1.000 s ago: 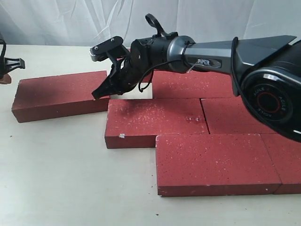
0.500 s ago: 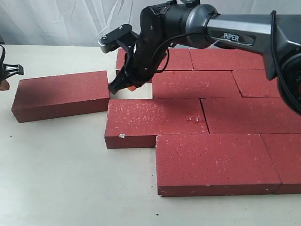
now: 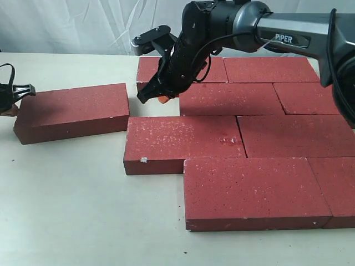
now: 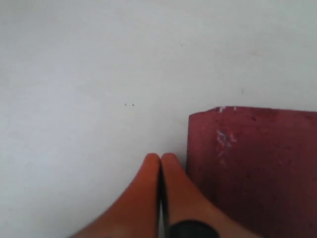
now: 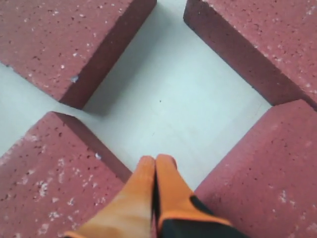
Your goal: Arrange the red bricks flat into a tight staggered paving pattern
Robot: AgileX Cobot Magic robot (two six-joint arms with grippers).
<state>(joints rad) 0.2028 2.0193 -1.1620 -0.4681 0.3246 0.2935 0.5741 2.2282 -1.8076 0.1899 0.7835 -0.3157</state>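
Several dark red bricks [image 3: 230, 98] lie flat in staggered rows on the right. One loose brick [image 3: 72, 111] lies apart to the left, slightly skewed, with a bare gap [image 3: 155, 106] between it and the rows. My right gripper [image 3: 148, 98] hangs shut and empty just over that gap; its wrist view shows the orange tips [image 5: 156, 159] above bare table [image 5: 173, 99] with brick corners around it. My left gripper [image 3: 19, 91] is shut and empty at the loose brick's left end, its tips [image 4: 161, 157] beside the brick [image 4: 252, 163].
The pale table [image 3: 72, 210] stretches in front and to the left of the bricks. A white curtain [image 3: 83, 25] closes the back. The right arm [image 3: 288, 39] reaches across above the back rows.
My right gripper has drawn away from the loose brick's right end, moving right and back over the gap. The left gripper has shifted slightly toward the brick's left end.
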